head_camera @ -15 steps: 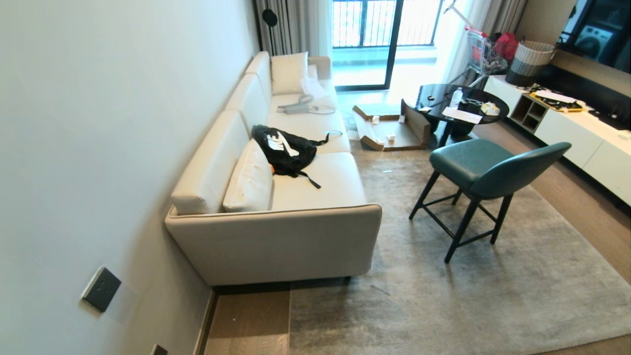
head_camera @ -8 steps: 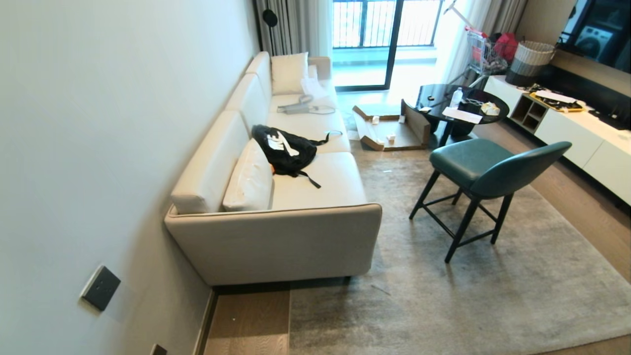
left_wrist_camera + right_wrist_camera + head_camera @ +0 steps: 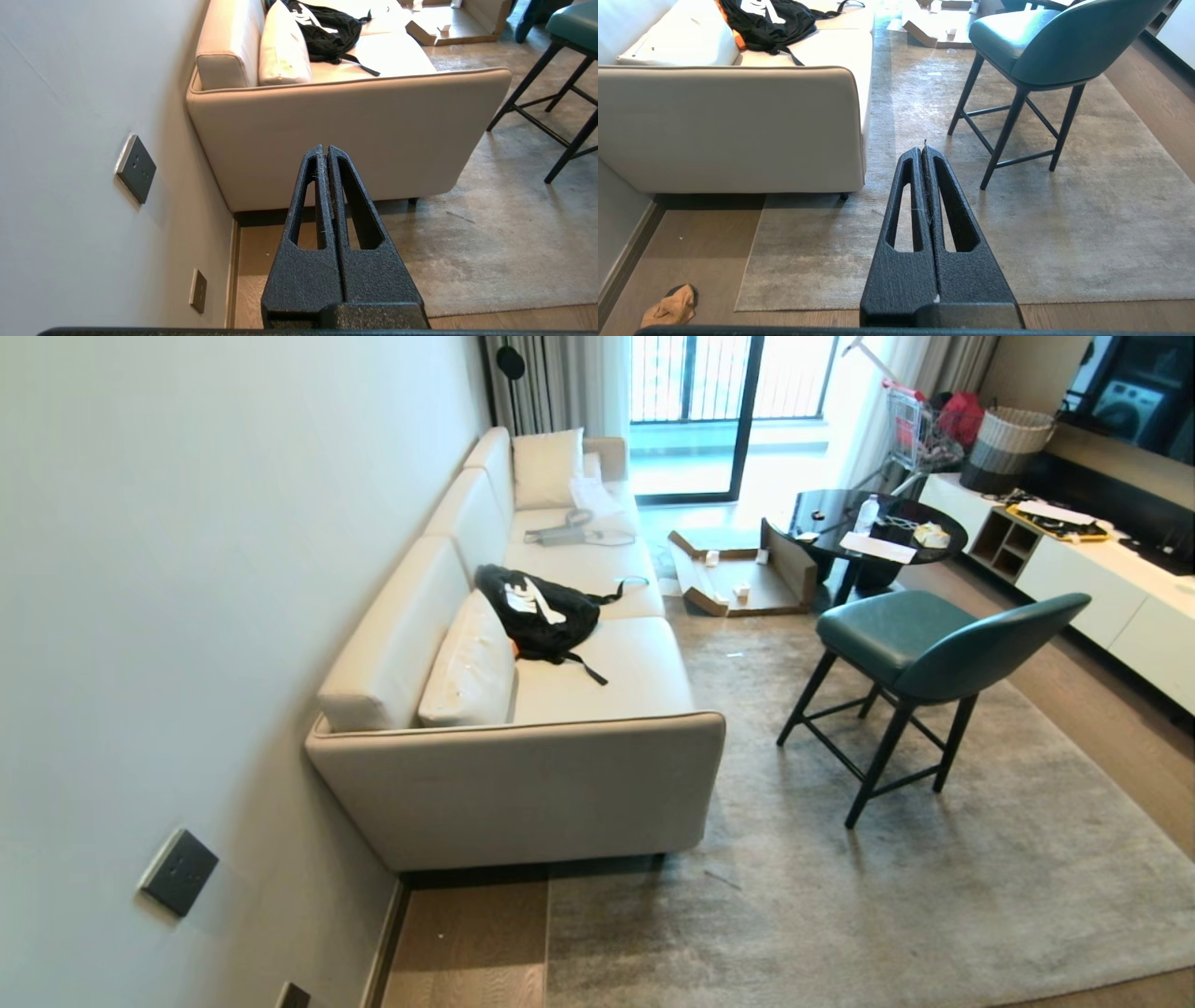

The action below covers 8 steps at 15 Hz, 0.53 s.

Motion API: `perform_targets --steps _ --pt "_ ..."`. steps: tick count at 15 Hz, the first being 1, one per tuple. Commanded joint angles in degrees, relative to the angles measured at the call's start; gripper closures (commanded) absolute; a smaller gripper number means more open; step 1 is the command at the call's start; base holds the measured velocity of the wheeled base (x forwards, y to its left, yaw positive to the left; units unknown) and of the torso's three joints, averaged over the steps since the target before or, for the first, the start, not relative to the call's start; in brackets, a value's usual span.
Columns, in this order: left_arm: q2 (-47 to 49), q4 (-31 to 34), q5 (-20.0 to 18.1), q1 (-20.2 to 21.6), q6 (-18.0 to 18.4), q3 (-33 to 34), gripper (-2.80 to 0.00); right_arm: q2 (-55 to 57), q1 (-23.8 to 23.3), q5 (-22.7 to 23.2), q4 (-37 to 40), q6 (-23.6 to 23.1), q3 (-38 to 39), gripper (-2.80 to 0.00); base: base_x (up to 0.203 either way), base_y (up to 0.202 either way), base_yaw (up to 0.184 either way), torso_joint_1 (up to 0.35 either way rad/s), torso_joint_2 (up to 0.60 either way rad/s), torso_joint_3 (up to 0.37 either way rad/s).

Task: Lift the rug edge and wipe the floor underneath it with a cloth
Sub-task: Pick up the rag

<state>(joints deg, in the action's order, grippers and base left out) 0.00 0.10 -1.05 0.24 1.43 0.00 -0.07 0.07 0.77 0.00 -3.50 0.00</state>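
With both the left end effector (image 3: 327, 151) and right end effector (image 3: 923, 151) closed and empty, we should first fetch the cloth (image 3: 672, 306) lying on the floor (image 3: 698, 254) at lower left, near the rug edge (image 3: 748, 261).

Daylight from balcony door (image 3: 695, 415), glare there; frames sharp, edges bowed.

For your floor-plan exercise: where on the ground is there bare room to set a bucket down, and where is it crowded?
Free: the light wood-plank floor between the cream fabric sofa, grey mottled rug edge and wall; open rug right of the teal dark-legged chair. Crowded: the tan-and-grey cloth near the wall, flattened cardboard beyond the sofa.
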Motion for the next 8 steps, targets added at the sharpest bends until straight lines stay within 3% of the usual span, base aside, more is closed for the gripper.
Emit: perform_targets --steps 1,8 --pt "0.0 0.0 0.0 0.0 0.0 0.0 0.0 0.1 0.0 0.0 0.0 -0.1 0.0 0.0 0.0 0.0 0.0 -0.116 0.3 0.178" --pt "0.0 0.0 0.0 0.0 0.0 0.0 0.0 0.1 0.0 0.1 0.0 -0.1 0.0 0.0 0.0 0.0 0.0 -0.131 0.32 0.187"
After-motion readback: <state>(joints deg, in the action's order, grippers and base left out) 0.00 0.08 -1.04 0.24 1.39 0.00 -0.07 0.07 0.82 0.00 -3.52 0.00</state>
